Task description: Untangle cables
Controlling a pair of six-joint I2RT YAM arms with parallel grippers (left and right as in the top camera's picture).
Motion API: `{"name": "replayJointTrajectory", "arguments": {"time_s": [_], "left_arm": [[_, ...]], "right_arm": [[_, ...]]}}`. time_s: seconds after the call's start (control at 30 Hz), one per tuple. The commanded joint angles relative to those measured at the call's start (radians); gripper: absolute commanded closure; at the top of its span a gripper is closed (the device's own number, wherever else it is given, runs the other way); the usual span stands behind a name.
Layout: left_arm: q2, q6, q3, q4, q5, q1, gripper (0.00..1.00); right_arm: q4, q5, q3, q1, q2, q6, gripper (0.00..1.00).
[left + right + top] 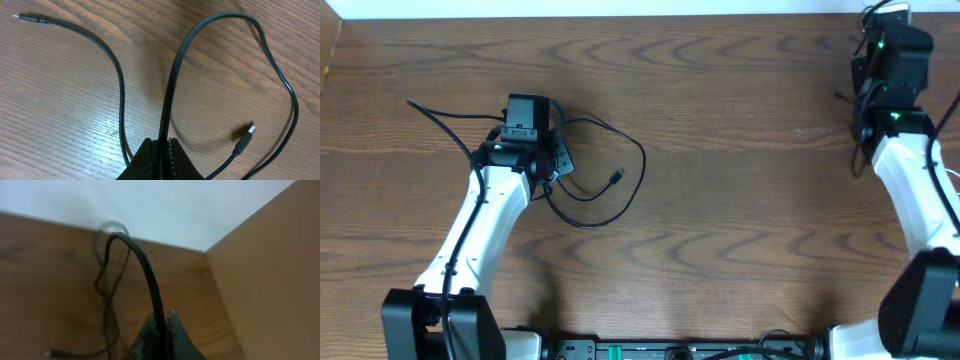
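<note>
Left gripper (162,142) clamped a cable (172,75), its loop (638,165) lying toward 3 o'clock — left arm (480,225) nearer; right gripper (162,317) clamped a second cable (147,275) at 2 o'clock.

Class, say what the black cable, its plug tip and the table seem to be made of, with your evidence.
Black cable: rubbery plastic sheath, satin; it bends in smooth loops. Plug tip: likely metal, pale and bright. Table: wood or wood-look laminate, semi-gloss; grain lines with soft glare.
</note>
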Motion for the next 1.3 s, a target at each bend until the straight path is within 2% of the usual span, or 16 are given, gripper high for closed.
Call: {"name": "replayJointTrajectory", "arguments": {"time_s": [0.0,0.13,0.17,0.2,0.23,0.33,0.57,0.83,0.9,1.0,1.27], "left_arm": [[0.006,0.009,-0.011,0.001,-0.012,0.002,0.92],[0.006,0.009,-0.011,0.001,-0.012,0.002,0.92],[0.006,0.009,-0.011,0.001,-0.012,0.002,0.92],[0.006,0.009,-0.011,0.001,-0.012,0.002,0.92],[0.006,0.009,-0.011,0.001,-0.012,0.002,0.92],[0.006,0.009,-0.011,0.001,-0.012,0.002,0.92],[0.006,0.009,-0.011,0.001,-0.013,0.002,0.92],[0.006,0.009,-0.011,0.0,-0.013,0.002,0.91],[0.006,0.009,-0.011,0.001,-0.013,0.002,0.86],[0.006,0.009,-0.011,0.001,-0.013,0.002,0.85],[0.006,0.008,-0.034,-0.002,-0.013,0.002,0.84]], "right_arm": [[-0.01,-0.002,0.006,0.012,0.039,-0.016,0.81],[-0.017,-0.002,0.006,0.023,0.05,0.025,0.51],[-0.018,-0.002,0.006,0.023,0.05,0.04,0.37],[-0.018,-0.004,0.006,0.023,0.05,0.048,0.11],[-0.018,-0.004,0.006,0.023,0.05,0.06,0.01],[-0.037,-0.042,0.006,0.023,0.05,0.097,0.01],[-0.159,-0.317,0.006,0.023,0.05,0.126,0.01],[-0.317,-0.326,0.006,0.023,0.05,0.126,0.01],[-0.347,-0.326,0.006,0.023,0.05,0.126,0.01],[-0.385,-0.326,0.006,0.023,0.05,0.126,0.01],[-0.412,-0.326,0.006,0.023,0.05,0.126,0.01]]}}
